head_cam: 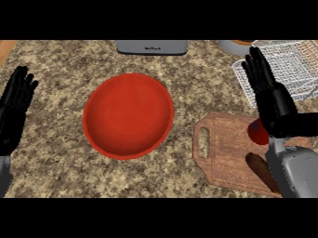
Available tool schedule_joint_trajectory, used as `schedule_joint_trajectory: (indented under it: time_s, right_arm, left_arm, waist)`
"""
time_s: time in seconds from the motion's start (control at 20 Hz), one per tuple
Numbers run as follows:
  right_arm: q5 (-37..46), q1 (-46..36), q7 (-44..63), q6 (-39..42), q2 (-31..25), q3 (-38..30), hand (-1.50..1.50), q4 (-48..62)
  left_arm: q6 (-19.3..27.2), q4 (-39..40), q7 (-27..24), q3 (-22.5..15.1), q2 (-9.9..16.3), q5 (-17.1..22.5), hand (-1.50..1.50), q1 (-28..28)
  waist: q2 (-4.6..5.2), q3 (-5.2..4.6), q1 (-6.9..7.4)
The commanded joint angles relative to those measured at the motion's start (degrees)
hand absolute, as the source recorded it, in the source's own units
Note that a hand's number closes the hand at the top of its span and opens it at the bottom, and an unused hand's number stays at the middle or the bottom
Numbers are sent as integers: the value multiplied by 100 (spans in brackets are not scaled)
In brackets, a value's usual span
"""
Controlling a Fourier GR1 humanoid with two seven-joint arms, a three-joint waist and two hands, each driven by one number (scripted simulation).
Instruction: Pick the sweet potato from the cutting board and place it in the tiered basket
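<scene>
Grey forearm of the right hand (275, 100) is seen over the cutting board (223, 151), hiding part of it. Its fingers are held straight and apart, pointing away towards the tiered basket (295, 65), with nothing gripped. A brown sweet potato (259, 168) lies on the board's near side, below the palm and partly covered by the forearm. Beside it, a red object (256, 132) is glimpsed. Left of the board, a red plate (128, 116) is set. Further left, the left hand (9, 111) is rested, fingers straight.
</scene>
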Motion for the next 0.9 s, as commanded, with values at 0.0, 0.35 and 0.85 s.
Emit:
schedule_joint_trajectory:
  time_s: [0.0, 0.35, 0.85]
  right_arm:
    - [52, 403, -72, 345, -382, 2, 150, -319]
    - [1609, 1549, -234, -167, -1911, -789, 150, -471]
    - [1820, 4417, -815, -271, -1988, -1557, -150, -2657]
  left_arm:
    - [15, 137, -47, 91, -18, -84, 0, 84]
    - [394, 632, 315, -45, 349, -739, 0, 335]
    - [438, 555, 453, -491, -50, -1185, 0, 193]
  waist:
    - [66, 246, -23]
    - [73, 161, -732]
    - [50, 239, -174]
